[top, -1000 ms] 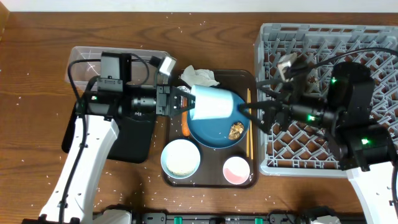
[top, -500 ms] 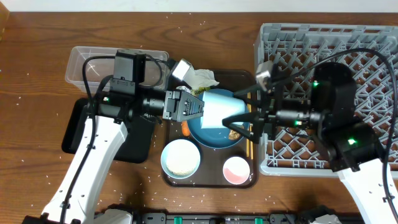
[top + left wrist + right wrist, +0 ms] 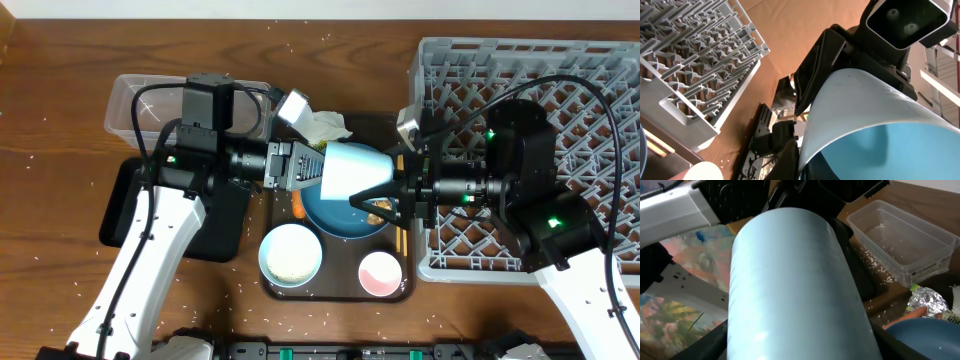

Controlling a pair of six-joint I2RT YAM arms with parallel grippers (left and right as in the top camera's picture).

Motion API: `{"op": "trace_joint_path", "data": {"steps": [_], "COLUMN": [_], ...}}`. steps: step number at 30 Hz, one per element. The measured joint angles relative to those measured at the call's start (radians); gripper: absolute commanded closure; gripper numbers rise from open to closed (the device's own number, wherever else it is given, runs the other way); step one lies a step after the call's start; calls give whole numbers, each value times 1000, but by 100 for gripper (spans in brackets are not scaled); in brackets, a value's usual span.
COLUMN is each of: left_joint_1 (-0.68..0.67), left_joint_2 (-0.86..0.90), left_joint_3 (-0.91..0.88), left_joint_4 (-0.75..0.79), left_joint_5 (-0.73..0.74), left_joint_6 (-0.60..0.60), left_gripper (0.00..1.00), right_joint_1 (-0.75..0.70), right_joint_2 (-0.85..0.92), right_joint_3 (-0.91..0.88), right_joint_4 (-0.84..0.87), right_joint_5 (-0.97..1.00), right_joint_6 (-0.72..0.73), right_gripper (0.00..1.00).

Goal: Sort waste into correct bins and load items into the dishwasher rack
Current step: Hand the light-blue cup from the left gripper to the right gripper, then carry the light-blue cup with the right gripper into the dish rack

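Your left gripper [image 3: 316, 170] is pinching the cup [image 3: 352, 170]; your right gripper [image 3: 383, 193] is straddling it, grip unclear. Likely slick, brittle: clamp mid-wall.

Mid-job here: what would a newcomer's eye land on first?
The cup held in mid-air over the blue plate, with the left gripper shut on one end and the right gripper straddling the other. Then the big grey rack at the right, the largest thing in view.
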Motion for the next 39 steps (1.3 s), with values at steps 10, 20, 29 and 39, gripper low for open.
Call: {"op": "trace_joint_path", "data": {"steps": [10, 20, 29, 39], "left_joint_1": [-4, -4, 18, 148], "left_joint_2": [0, 0, 0, 0], "left_joint_3": [0, 0, 0, 0], "left_joint_4": [0, 3, 97, 153], "left_joint_5": [-2, -8, -68, -86], "left_joint_6": [0, -4, -58, -163], "left_gripper": [94, 60, 23, 27], "right_joint_1": [0, 0, -19, -233], "right_joint_2": [-9, -11, -95, -192], "right_joint_3": [0, 0, 1, 3], "right_joint_4": [60, 61, 5, -290], "right_joint_5": [-18, -25, 54, 397], "right_joint_6": [2, 11, 11, 42], "right_gripper": [36, 50, 51, 52]}}
